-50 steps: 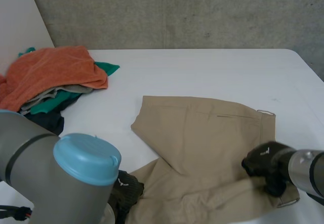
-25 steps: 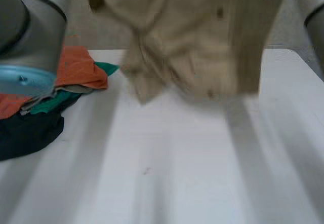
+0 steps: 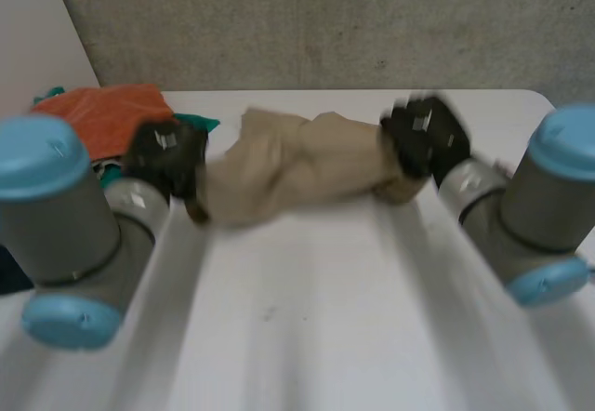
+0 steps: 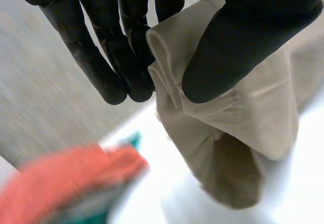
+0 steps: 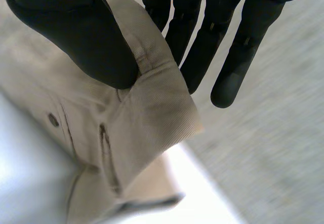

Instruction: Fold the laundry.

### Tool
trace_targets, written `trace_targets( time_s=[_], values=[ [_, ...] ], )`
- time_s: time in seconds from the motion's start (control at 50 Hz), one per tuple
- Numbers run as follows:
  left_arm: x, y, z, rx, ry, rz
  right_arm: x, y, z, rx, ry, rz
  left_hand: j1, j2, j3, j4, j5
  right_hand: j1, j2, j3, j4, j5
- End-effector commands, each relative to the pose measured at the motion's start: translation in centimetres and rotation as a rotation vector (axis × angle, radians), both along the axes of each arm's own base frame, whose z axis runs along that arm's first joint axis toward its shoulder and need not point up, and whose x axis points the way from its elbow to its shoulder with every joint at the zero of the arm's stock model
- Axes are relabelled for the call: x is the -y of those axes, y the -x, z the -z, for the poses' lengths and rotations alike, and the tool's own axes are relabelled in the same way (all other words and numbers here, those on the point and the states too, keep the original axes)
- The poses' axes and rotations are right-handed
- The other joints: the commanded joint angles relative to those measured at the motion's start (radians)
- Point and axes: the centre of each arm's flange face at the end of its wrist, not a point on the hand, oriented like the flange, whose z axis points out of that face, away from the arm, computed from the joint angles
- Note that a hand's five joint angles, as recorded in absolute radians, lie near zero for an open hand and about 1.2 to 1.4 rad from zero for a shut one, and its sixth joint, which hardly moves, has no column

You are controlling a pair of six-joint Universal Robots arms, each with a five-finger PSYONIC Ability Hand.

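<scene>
In the head view, the beige twill garment is held up loosely over the far part of the flat white table. Its long axis runs across the table from the left hand to the right hand, one hand at each end. The table's far edge lies just behind it. The near half of the table is bare between the two arms. The heap of orange towel and green clothes sits at the far left corner, just beside the left hand.

In the left wrist view, the left hand pinches a folded edge of the garment between thumb and straight fingers. The rest hangs down from the pinch towards the table, and the orange heap lies near.

In the right wrist view, the right hand pinches a waistband corner between thumb and fingers. A small dark button sits below the thumb.
</scene>
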Motion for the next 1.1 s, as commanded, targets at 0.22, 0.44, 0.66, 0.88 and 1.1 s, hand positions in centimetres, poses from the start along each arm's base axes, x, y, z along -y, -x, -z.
trace_targets(
  time_s=[0.22, 0.44, 0.66, 0.88, 1.1],
  values=[
    [-11.0, -4.5, 2.0, 0.373, -0.301, 0.138, -9.1, 5.9, 2.2, -0.497, -0.469, 0.065, 0.278, 0.197, 0.206, 0.2, 0.226, 0.28, 0.224, 0.202, 0.199, 0.209],
    [-16.6, -5.6, 0.7, 0.607, -0.487, 0.346, -12.8, 8.9, 0.8, -0.716, -0.741, -0.04, 0.278, 0.197, 0.206, 0.2, 0.226, 0.28, 0.224, 0.202, 0.199, 0.209],
    [-5.2, 0.5, -2.1, 0.35, -0.081, 0.163, -6.5, 6.2, 0.0, -0.352, -0.449, 0.114, 0.278, 0.197, 0.206, 0.2, 0.226, 0.28, 0.224, 0.202, 0.199, 0.209],
    [6.0, 5.2, -1.9, 0.247, 0.194, -0.02, 0.0, 4.4, 0.6, -0.202, -0.18, 0.204, 0.278, 0.197, 0.206, 0.2, 0.226, 0.28, 0.224, 0.202, 0.199, 0.209],
    [9.8, 8.1, 1.2, 0.218, 0.228, -0.051, 4.7, 2.4, 3.5, -0.108, 0.01, 0.213, 0.104, 0.023, 0.032, 0.026, 0.052, -0.867, -0.923, -0.945, -0.948, -0.938]
  ],
)
